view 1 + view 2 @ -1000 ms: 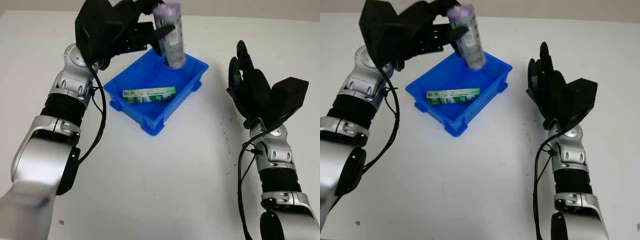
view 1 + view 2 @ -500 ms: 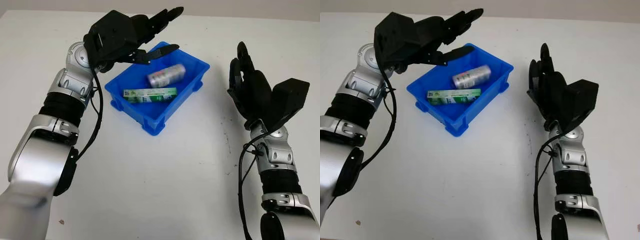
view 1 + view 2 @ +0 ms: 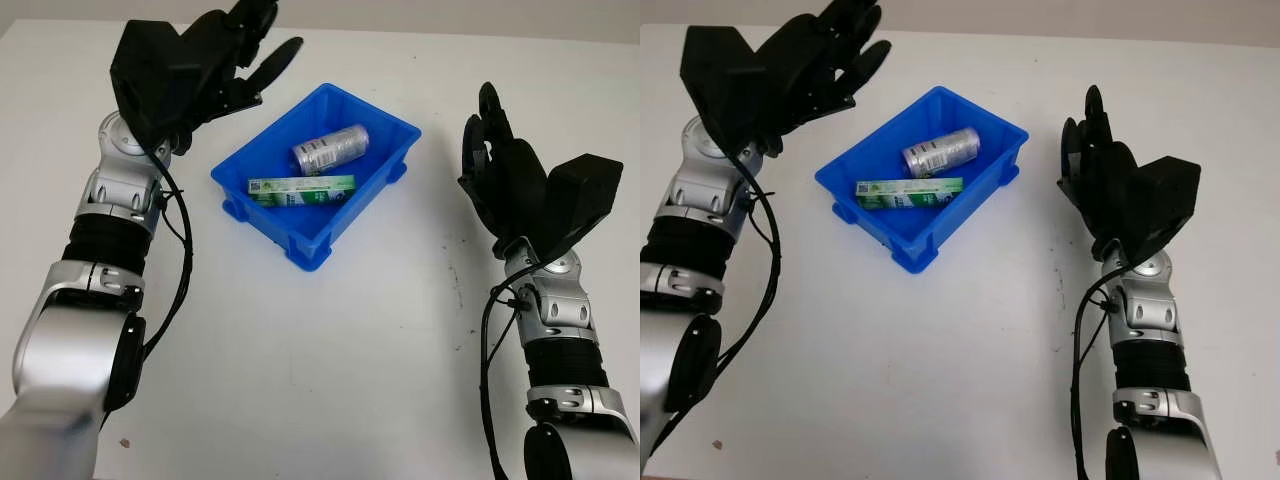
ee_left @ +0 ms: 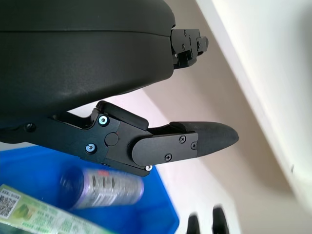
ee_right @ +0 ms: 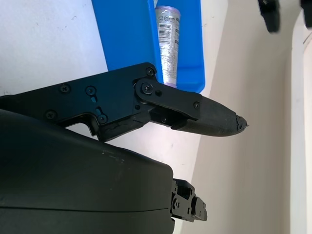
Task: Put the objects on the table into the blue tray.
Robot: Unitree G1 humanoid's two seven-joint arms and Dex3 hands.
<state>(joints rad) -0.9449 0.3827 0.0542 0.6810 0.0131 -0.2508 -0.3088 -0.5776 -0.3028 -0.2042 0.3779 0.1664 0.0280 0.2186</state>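
Left robot hand (image 3: 215, 55) is pulling back from over the blue rectangular plastic tray (image 3: 382, 121), now hovering up and to the tray's left, released and holding nothing. Silver cylindrical can with a purple end (image 3: 331, 149) is lying on its side inside the tray, toward the far wall, no longer upright as it was a second ago. Green and white flat carton (image 3: 301, 189) is lying in the tray just in front of the can. Right robot hand (image 3: 510, 175) is hanging open over the white worktop (image 3: 330, 360), to the right of the tray, unchanged.
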